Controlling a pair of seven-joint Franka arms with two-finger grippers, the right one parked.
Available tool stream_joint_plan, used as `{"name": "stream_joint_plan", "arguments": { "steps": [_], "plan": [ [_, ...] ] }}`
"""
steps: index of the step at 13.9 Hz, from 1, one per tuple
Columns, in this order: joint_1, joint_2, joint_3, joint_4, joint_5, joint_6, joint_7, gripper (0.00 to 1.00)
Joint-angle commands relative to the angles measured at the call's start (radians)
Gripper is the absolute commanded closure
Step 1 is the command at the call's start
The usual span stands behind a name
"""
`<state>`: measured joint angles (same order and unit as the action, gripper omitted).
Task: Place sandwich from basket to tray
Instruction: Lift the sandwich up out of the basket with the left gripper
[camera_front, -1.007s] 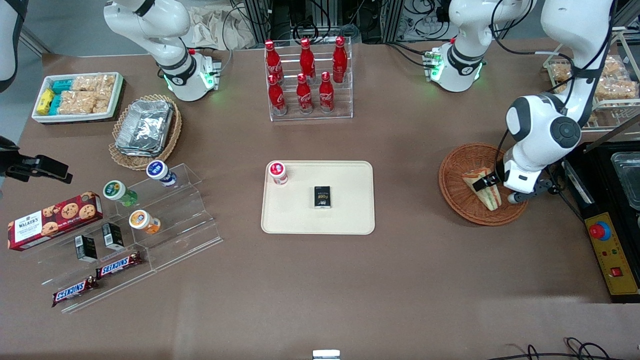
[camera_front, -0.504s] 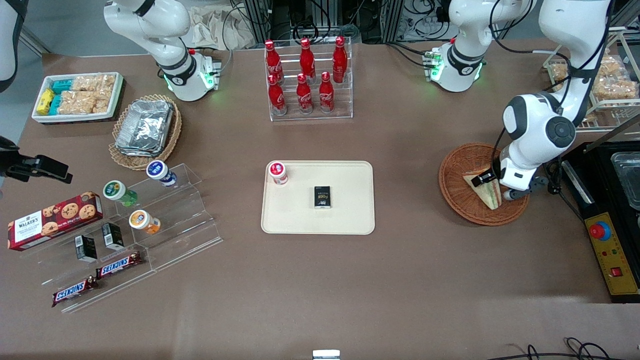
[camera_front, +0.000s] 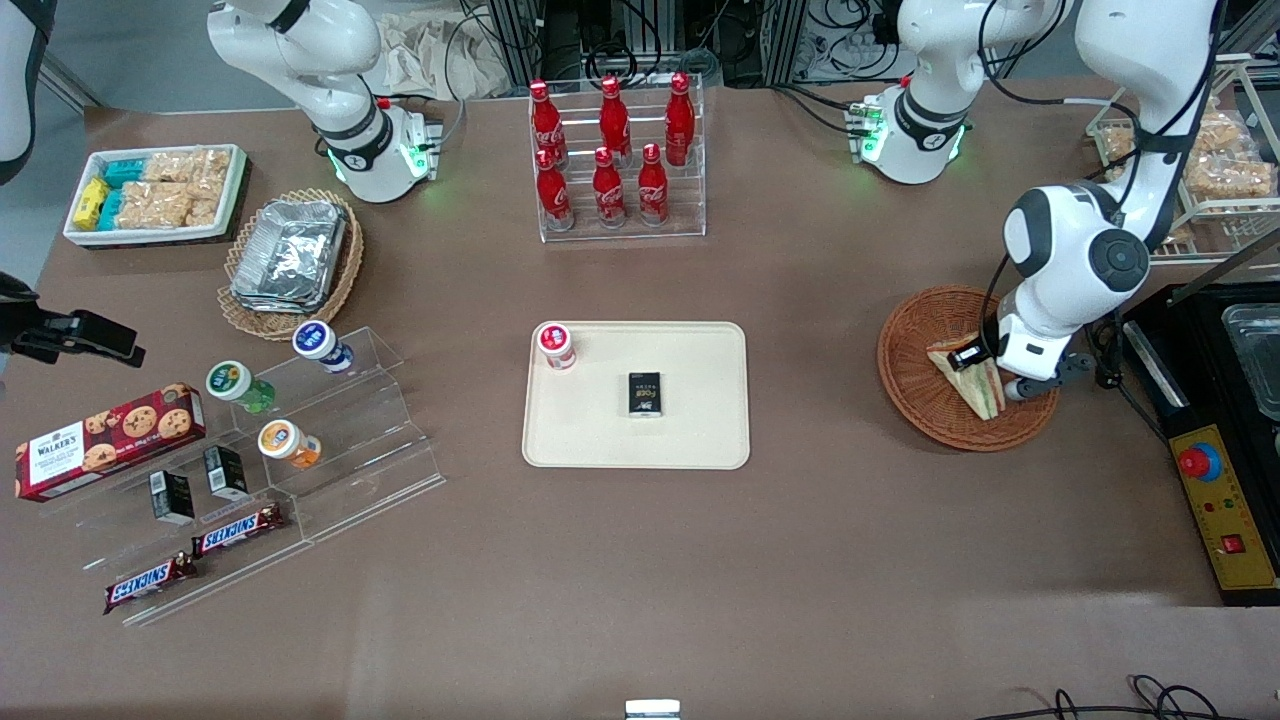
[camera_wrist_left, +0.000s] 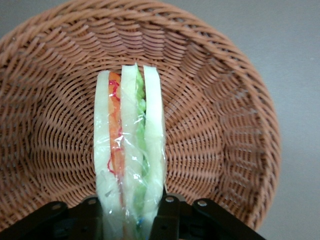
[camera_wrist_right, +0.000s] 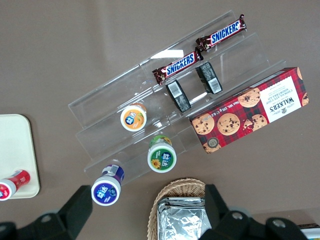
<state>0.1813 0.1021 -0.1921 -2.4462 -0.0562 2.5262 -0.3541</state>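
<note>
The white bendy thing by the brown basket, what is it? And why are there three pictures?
It's a robot arm. Its gripper, a two-finger hand, is down in the basket, shut on a wrapped sandwich. One picture looks at the whole table from the front. The other two come from little cameras on each arm's wrist, so the sandwich looks big. In the middle of the table lies a cream tray, where the sandwich should go, already holding a small black box and a red-topped cup.
</note>
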Motion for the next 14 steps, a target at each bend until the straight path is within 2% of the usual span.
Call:
{"name": "stream_joint_plan", "arguments": {
  "steps": [1, 4, 7, 11, 14],
  "plan": [
    [-0.006, -0.091, -0.024, 0.071, 0.004, -0.179, 0.003, 1.00],
    [-0.006, -0.111, -0.049, 0.220, 0.010, -0.381, 0.029, 1.00],
    [-0.020, -0.082, -0.076, 0.498, 0.003, -0.658, 0.116, 1.00],
    [-0.022, -0.072, -0.191, 0.634, 0.004, -0.719, 0.167, 1.00],
    [-0.022, -0.010, -0.303, 0.696, 0.004, -0.716, 0.150, 1.00]
  ]
}}
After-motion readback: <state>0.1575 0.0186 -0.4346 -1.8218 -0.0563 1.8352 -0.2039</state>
